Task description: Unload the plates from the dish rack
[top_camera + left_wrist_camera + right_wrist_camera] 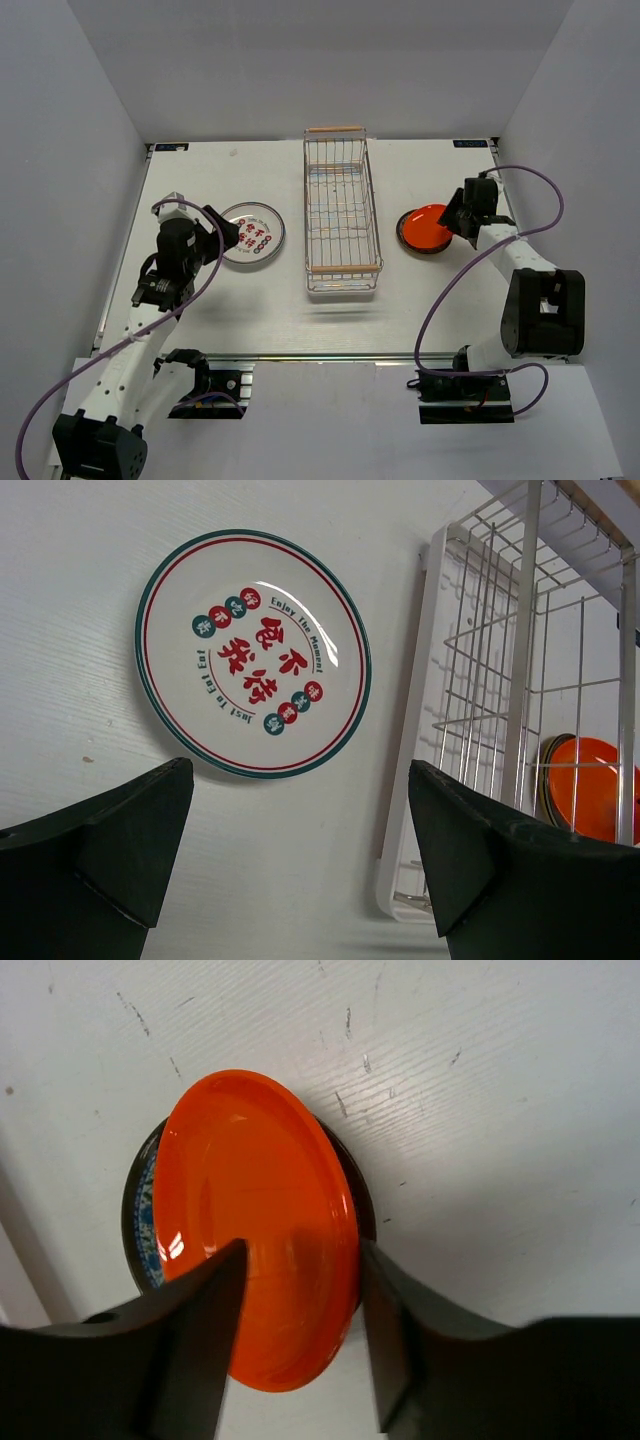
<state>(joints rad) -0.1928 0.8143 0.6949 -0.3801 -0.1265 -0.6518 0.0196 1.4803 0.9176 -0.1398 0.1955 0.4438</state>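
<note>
Left gripper (222, 236), top view: just left of the white plate with red marks (252, 236), which lies flat on the table (430, 310). Dish rack (342, 215) at centre, no plates seen inside. Orange plate (425, 228) right of the rack, right gripper (455, 215) at its right edge.

Left wrist view: fingers spread wide, holding nothing; the marked plate lies beyond them, apart.

Right wrist view: fingers parted over the orange plate's near rim, pinching nothing; it rests on a dark plate (140, 1222).

Status, judged: unloading done or nearly so.
</note>
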